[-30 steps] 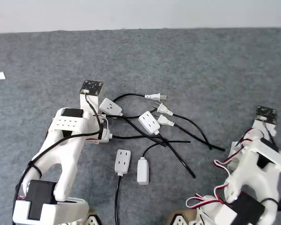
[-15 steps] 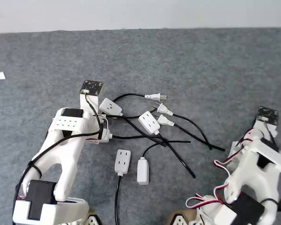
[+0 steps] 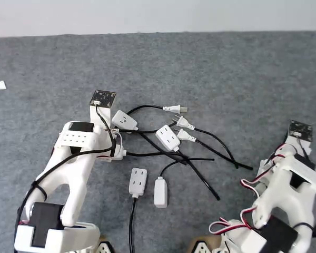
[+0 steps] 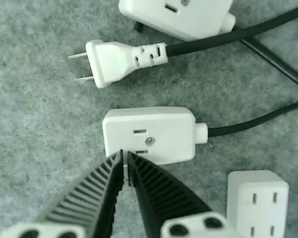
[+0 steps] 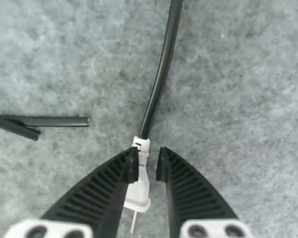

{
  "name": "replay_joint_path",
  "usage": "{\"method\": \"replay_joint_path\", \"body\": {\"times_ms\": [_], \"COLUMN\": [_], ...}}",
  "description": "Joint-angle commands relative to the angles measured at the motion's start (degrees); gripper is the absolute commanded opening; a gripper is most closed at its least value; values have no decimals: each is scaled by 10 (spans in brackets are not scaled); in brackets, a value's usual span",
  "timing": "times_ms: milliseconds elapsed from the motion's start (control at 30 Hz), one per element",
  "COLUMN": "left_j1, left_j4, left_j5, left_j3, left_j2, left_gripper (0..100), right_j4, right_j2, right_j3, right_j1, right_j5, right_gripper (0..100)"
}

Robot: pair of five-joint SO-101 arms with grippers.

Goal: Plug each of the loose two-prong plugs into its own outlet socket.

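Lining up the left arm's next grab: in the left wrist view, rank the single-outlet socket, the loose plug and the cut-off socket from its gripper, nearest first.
1. Single-outlet socket, right at the tips of the left gripper.
2. Loose plug, just beyond that socket.
3. Cut-off socket, past the plug, at the frame edge.

Your left claw [image 4: 124,159] sits at the edge of a socket block [image 4: 149,133], with a loose plug [image 4: 120,58] just beyond the block. Your right claw [image 5: 146,161] straddles a second plug [image 5: 139,191] on the worktop [image 3: 242,74], well right of the cable tangle [image 3: 189,153].
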State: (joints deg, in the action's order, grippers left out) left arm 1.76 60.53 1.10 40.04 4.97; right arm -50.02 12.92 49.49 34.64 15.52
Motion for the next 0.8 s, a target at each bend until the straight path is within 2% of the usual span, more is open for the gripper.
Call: {"method": "replay_joint_path", "body": {"times_ms": [0, 300, 767], "left_j1": [-4, -4, -5], "left_j4": [-16, -16, -16], "left_j5": [-4, -4, -4], "left_j3": [-1, -1, -1], "left_j2": [13, 13, 12], "left_gripper": [12, 12, 12], "right_j4": [-21, -36, 0], "right_j2": [15, 9, 8], "right_j3": [-51, -60, -14], "right_j1": [-7, -7, -19], "right_j5": [-7, -7, -24], "right_gripper": [80, 80, 84]}}
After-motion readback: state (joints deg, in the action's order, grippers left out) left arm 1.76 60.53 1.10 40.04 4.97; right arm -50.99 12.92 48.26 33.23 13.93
